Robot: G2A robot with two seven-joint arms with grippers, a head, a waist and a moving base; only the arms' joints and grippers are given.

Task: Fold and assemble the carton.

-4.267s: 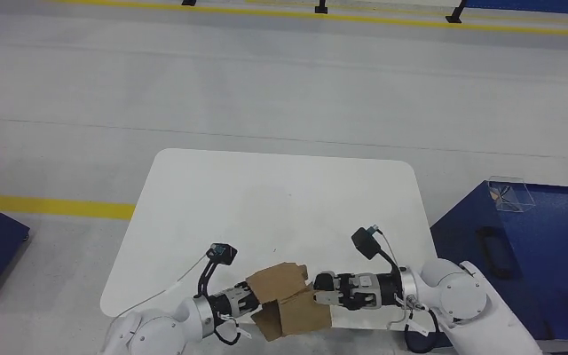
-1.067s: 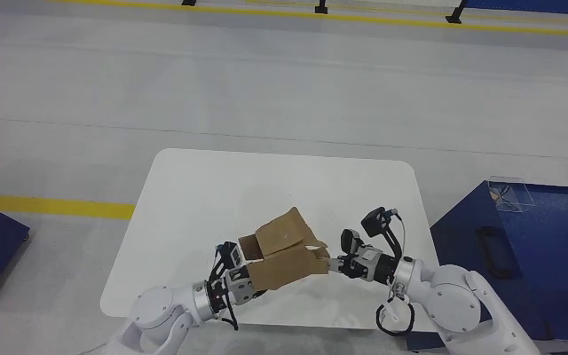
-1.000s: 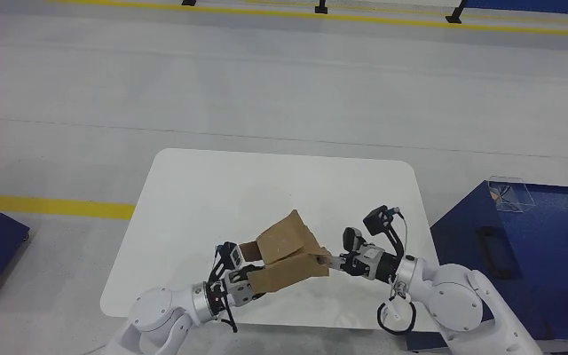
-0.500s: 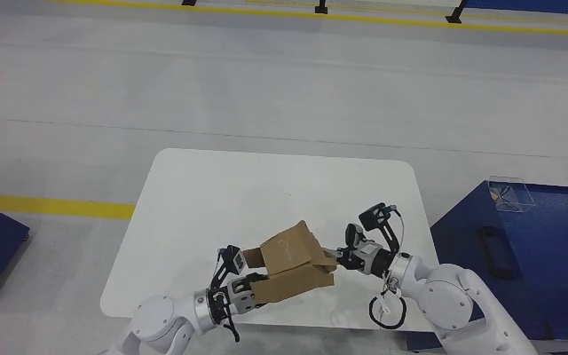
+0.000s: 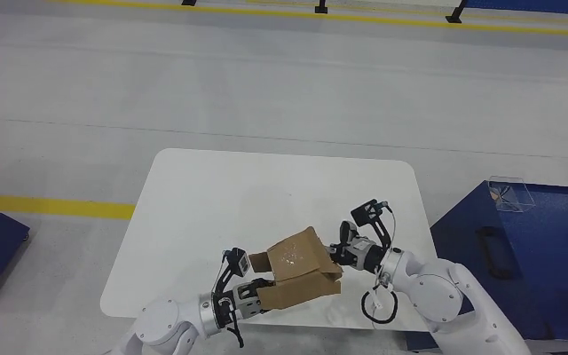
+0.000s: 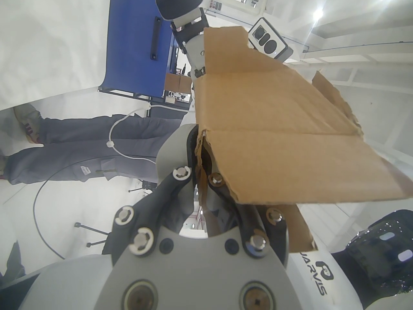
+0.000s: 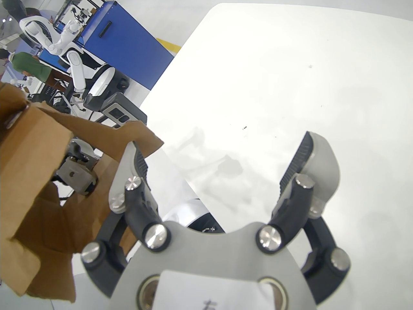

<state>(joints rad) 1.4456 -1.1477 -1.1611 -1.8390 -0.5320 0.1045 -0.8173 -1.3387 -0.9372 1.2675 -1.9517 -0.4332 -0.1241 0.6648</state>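
Carton seen lower centre of top view, over table | its flap is clamped in left gripper | right gripper is spread wide, one finger laid against carton edge.

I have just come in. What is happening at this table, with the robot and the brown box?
A two-armed robot is assembling a cardboard carton over the near part of the white table. The left gripper is shut on a flap at one end and holds the carton. The right gripper is open at the other end: one finger lies against a flap and nothing is between its fingers. The carton is only partly formed, and several flaps stand loose.
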